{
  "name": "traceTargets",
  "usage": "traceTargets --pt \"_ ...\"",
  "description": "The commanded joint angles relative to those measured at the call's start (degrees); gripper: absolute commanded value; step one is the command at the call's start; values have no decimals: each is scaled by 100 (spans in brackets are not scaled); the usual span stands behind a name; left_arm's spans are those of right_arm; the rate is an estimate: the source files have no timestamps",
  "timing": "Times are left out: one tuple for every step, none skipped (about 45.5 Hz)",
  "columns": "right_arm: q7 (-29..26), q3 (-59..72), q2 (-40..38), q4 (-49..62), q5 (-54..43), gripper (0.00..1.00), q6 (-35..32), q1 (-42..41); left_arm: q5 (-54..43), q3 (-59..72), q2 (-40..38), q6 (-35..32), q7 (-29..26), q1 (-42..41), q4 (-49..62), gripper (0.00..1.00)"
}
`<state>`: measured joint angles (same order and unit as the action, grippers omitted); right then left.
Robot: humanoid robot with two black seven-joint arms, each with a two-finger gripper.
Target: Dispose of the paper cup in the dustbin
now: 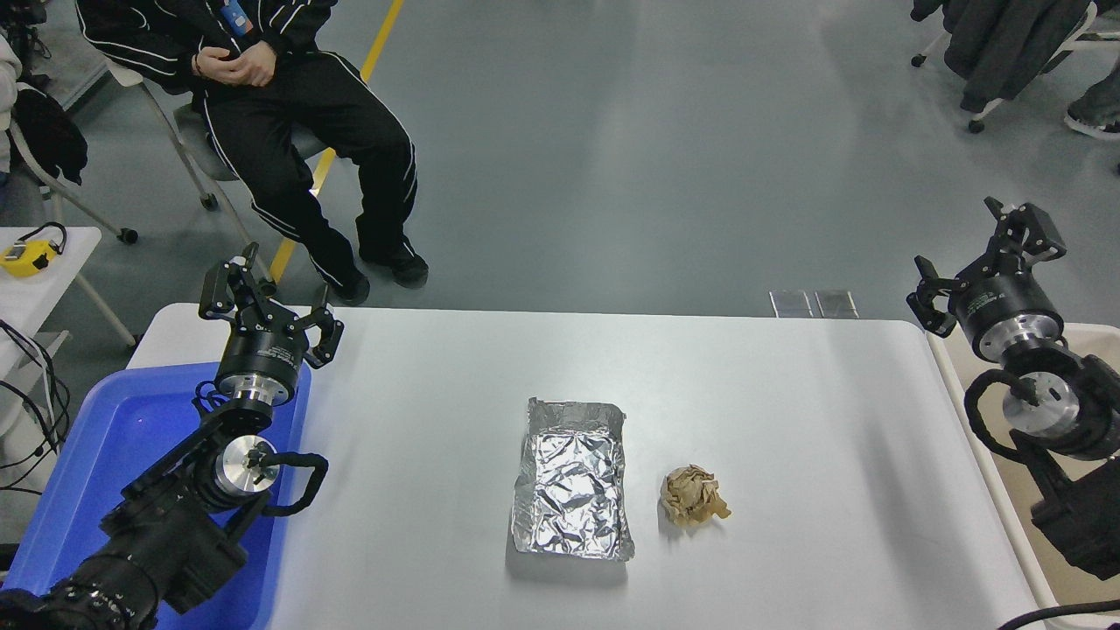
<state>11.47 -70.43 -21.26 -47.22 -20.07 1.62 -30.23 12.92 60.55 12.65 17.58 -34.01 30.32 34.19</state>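
From the head view, no paper cup shows anywhere on the white table (437, 420), so it has probably been dropped already. The black right gripper (987, 254), fingers spread and empty, hangs over the large beige plastic dustbin (989, 464) at the table's right edge. The left gripper (267, 293) sits parked, fingers apart, over the blue tub (105, 455)

Colours, going by the head view: the table (420, 420) was plain white, the tub (105, 455) at the left was bright blue, and the dustbin (1015, 516) at the right edge was beige with a paler rim. Both arms and grippers, left gripper (267, 302) and right gripper (989, 262), were black with shiny silver collars. The foil tray (573, 490) was crinkled silver, the crumpled paper ball (693, 495) light brown. A black tracksuit with thin white stripes was worn by the seated person (297, 114), over a grey floor crossed by one yellow line (385, 31)
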Motion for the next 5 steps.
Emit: traceTargets --pt "251 -129 228 -68 -6 99 -57 360 0 0 0 0 0 0 0 100" --pt "251 -129 228 -68 3 99 -57 351 0 0 0 0 0 0 0 100" --pt "251 -129 228 -68 -6 99 -57 360 0 0 0 0 0 0 0 100" --pt "251 -129 228 -68 3 99 -57 351 0 0 0 0 0 0 0 100" --pt "251 -68 228 -60 -6 99 -57 360 0 0 0 0 0 0 0 100"
